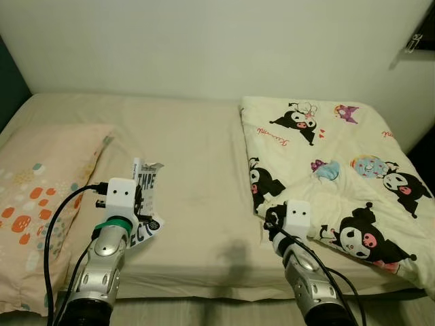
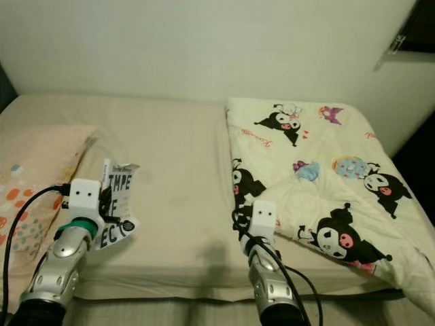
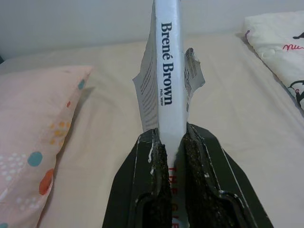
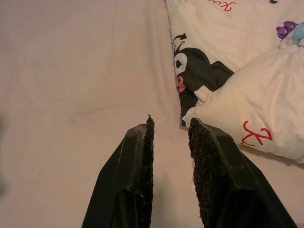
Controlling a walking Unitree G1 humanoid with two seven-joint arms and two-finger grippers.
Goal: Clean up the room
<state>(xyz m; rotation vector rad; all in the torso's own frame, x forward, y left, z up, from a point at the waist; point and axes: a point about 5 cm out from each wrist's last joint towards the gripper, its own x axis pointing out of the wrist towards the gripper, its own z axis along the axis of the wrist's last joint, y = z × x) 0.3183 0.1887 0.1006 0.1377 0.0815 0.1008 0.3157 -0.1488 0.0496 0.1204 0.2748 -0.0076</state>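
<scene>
Left eye view runs across a bed (image 1: pixel 197 170) with a beige sheet, set against a pale wall (image 1: pixel 204 41); at the far left lies a pink pillow (image 1: pixel 41 197) with orange and teal spots, its near edge beside the left arm; just right of the pillow the left gripper (image 3: pixel 172 137) holds a book (image 3: pixel 167 71) upright above the sheet, near the bed's front edge; in the left wrist view the 2 black fingers (image 3: pixel 154 161) are closed tight on the book's white spine, which reads "Brené Brown", with pages fanning out on both sides; from the head views the cover shows large black letters on white; the middle of the bed is bare sheet; further right the right gripper (image 4: pixel 169 130) hovers low over the sheet, its fingers (image 4: pixel 145 152) a narrow gap apart and holding nothing; its tips sit just beside the folded corner of a cream quilt (image 1: pixel 333 170) printed with black cartoon characters, which covers the right part of the bed.
</scene>
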